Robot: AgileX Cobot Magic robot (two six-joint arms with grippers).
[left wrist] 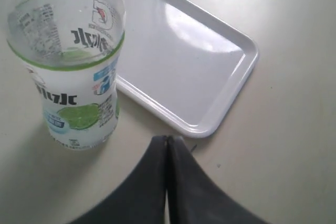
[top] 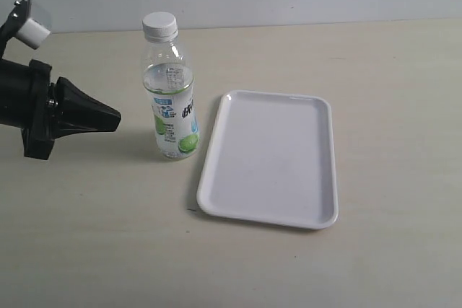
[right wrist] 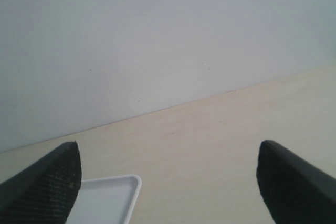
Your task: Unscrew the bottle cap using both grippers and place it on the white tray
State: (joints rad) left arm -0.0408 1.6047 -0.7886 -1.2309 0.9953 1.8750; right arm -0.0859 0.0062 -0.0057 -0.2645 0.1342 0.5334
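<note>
Bottle [top: 172, 99]: thin plastic, part-full; probably light, squashy, so clamp at label. Bottle cap [top: 159, 27]: ribbed, pinch sides. Left gripper [top: 115, 117] jaws together; right gripper [right wrist: 168, 156] jaws apart.

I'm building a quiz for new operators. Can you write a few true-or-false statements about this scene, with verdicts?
1. The cap sits on the bottle. True.
2. The bottle lies flat in the tray. False: it stands upright beside the tray, not in it.
3. The left pincer is shut, with its jaws together. True.
4. The right pincer grips the cap. False: its jaws are wide apart and hold nothing.
</note>
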